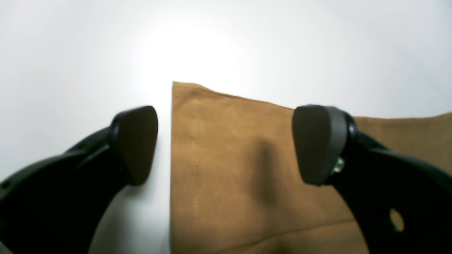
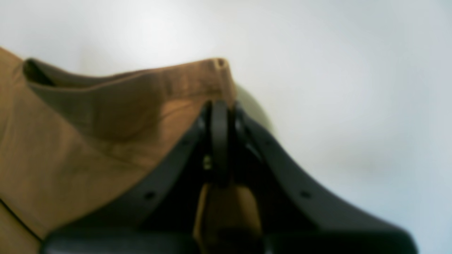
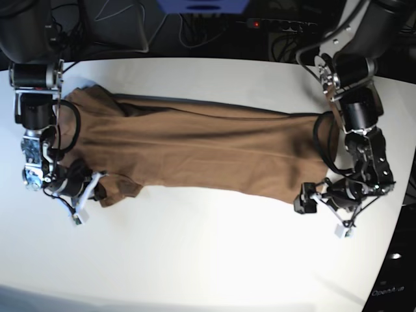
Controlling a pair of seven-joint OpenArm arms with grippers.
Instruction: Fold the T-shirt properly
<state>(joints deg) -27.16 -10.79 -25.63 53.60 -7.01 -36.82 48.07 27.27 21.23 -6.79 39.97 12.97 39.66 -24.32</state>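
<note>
right gripper (image 2: 219, 109) pinches the shirt (image 3: 195, 146) edge; left gripper (image 1: 226, 144) spread wide over its corner on the table (image 3: 214, 253).

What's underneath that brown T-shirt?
Under the T-shirt is the white table, bare all around it. Anything beneath the cloth itself is covered, so I cannot tell.

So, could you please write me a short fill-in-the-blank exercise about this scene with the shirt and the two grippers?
1. The tan-brown cotton T-shirt lies on a ____ table.
2. The black left gripper is ____, above the shirt's corner.
3. The black right gripper is ____ on the fabric.

Missing words: white; open; shut
</note>
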